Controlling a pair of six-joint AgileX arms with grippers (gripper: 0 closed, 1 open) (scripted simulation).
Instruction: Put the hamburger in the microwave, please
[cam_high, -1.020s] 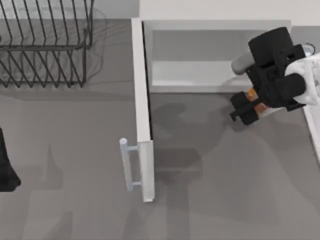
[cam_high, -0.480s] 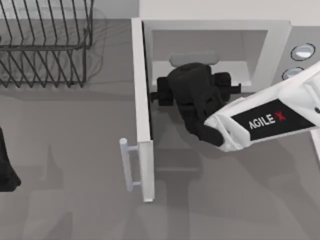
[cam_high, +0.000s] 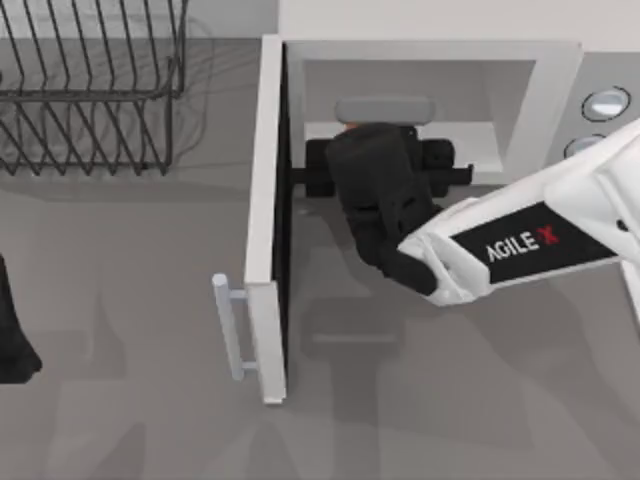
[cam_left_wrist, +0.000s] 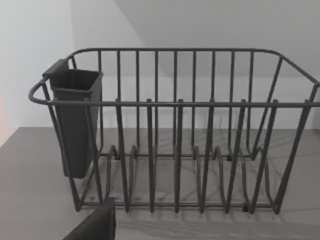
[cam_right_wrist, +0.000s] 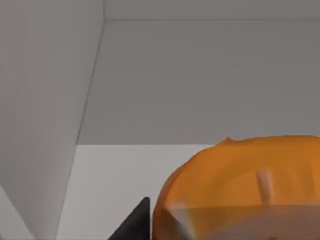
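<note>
The white microwave (cam_high: 540, 62) stands at the back right with its door (cam_high: 268, 200) swung wide open to the left. My right gripper (cam_high: 372, 140) reaches into the pale cavity and is shut on the hamburger (cam_right_wrist: 240, 190), an orange-brown bun that sits close in the right wrist view beside one dark finger (cam_right_wrist: 136, 224). From above, a sliver of the hamburger (cam_high: 346, 126) peeks out at the gripper's far edge, just before the grey rounded wrist camera of that arm. My left gripper (cam_high: 12, 335) stays parked at the table's left edge.
A dark wire rack (cam_high: 90, 90) stands at the back left; the left wrist view faces the rack (cam_left_wrist: 175, 140) with its side cup (cam_left_wrist: 75, 120). The door's bar handle (cam_high: 232, 325) juts left. Two round knobs (cam_high: 608, 102) sit on the microwave's grey panel.
My right arm swung left from beside the panel, carrying the hamburger into the cavity. The door has swung a little farther left in the last half second.
</note>
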